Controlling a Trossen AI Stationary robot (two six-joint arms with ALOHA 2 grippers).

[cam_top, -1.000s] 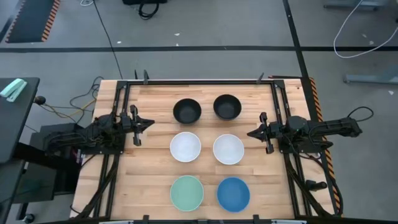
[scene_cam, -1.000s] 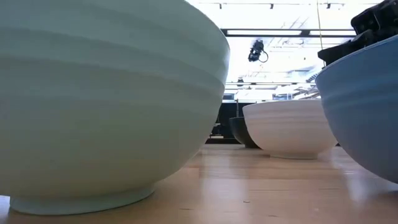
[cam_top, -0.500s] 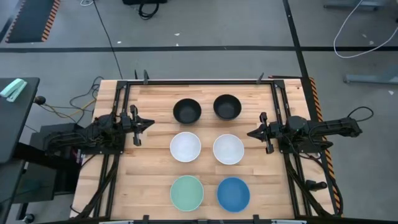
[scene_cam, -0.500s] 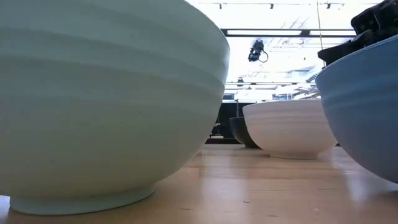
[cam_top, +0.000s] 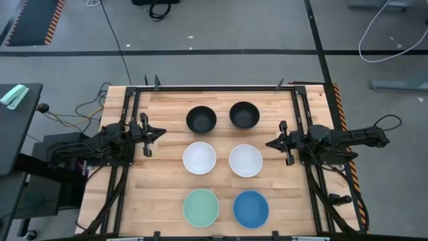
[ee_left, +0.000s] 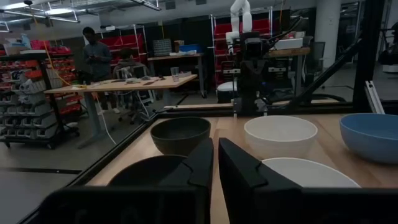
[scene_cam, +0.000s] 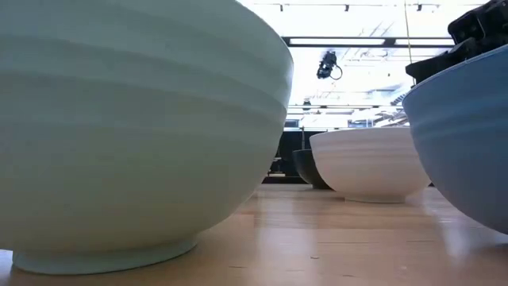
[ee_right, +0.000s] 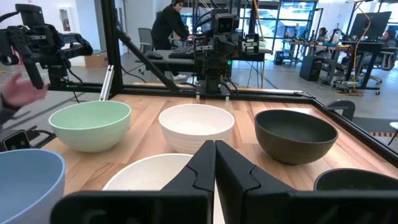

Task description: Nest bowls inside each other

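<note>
While both arms wait at the table's side edges, I see the left gripper (cam_top: pixel 160 133) with its fingers nearly together, only a thin slit between them and nothing in it. The right gripper (cam_top: pixel 269 143) has its fingers pressed closed, also empty. Each points inward toward the bowls.

Between them, on the pale wooden tabletop (cam_top: pixel 164 181), six bowls stand upright in two columns of three, none touching and none nested. At the far row are the left black bowl (cam_top: pixel 200 120) and the right black bowl (cam_top: pixel 244 115). In the middle row sit the left white bowl (cam_top: pixel 199 158) and the right white bowl (cam_top: pixel 245 161). Nearest the front edge are the mint green bowl (cam_top: pixel 201 207) and the blue bowl (cam_top: pixel 251 209).

A black metal frame (cam_top: pixel 214 88) runs along the far edge and down both sides. Bare wood lies between each gripper and the bowl columns. Beyond the table, a person (ee_left: pixel 94 53) stands by a workbench (ee_left: pixel 118 83) with red shelving (ee_left: pixel 127 46) behind.
</note>
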